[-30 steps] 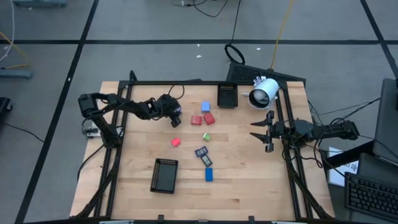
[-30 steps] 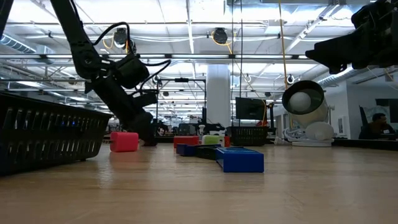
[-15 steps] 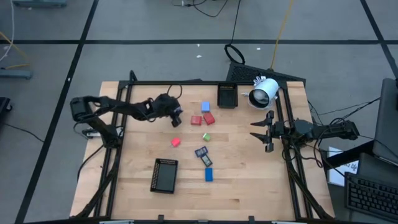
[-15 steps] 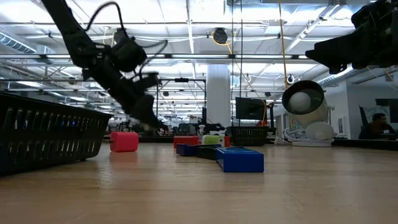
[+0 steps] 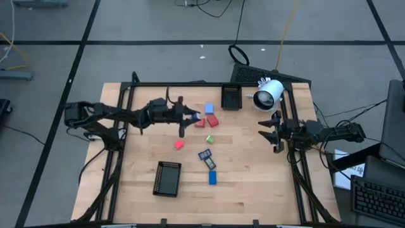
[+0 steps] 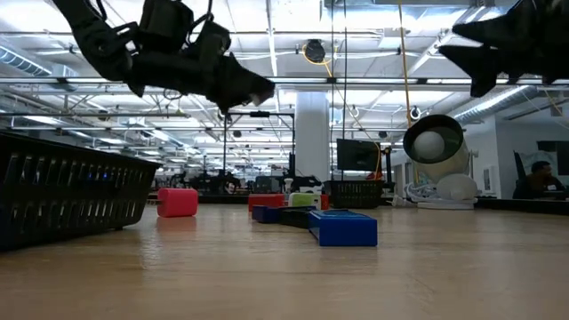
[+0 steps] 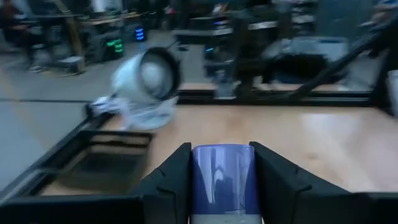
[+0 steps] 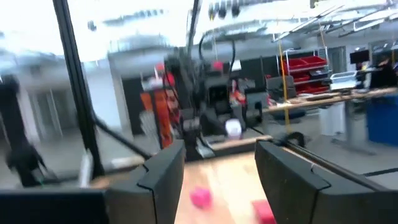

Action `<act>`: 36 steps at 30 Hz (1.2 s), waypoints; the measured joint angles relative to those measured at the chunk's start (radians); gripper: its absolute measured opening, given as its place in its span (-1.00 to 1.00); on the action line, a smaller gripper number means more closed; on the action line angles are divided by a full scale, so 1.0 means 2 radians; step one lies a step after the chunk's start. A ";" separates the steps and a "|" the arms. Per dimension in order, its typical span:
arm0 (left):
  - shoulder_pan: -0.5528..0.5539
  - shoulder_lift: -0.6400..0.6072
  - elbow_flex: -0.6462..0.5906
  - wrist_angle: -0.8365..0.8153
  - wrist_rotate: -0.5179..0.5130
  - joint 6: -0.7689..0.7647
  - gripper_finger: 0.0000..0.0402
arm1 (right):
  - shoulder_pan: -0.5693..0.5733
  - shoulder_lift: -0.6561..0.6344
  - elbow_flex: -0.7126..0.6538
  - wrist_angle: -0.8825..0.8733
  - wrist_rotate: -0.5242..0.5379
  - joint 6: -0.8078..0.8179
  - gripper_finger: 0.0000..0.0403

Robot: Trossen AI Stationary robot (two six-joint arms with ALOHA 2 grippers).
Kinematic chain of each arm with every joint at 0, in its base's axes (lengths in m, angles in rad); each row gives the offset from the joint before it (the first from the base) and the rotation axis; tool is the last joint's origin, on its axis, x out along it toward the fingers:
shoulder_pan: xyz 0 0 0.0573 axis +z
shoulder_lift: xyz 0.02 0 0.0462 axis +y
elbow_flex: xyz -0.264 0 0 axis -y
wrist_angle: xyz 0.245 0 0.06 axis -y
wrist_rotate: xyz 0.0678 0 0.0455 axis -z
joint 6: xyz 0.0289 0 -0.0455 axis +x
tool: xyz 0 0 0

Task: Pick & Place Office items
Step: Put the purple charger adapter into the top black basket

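A small purple rectangular block (image 7: 224, 180) is clamped between the fingers of the left gripper (image 5: 190, 116), aloft over the table's far middle. The far black mesh tray (image 5: 231, 97), plausibly its destination, lies just beyond to the right. The right gripper (image 5: 271, 133) waits empty, jaws parted.

Left arm: stretched level across the far-left table, raised above the wood.
Left gripper (image 5: 192, 116): fingers (image 7: 168, 180) clamped on a purple block (image 7: 224, 177).
Right arm: reaches in from the right edge, raised.
Right gripper (image 5: 268, 133): fingers parted, holding nothing.
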 joint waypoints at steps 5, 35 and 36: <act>-0.026 0.035 0.000 0.102 0.018 -0.032 -0.32 | 0.000 0.000 0.000 0.044 0.008 0.030 -0.07; -0.066 0.250 0.248 0.081 0.032 -0.169 -0.34 | 0.010 0.495 0.082 0.238 0.081 -0.159 -0.07; -0.066 0.247 0.249 0.059 0.035 -0.178 -0.34 | 0.015 0.509 0.093 0.239 0.091 -0.174 -0.06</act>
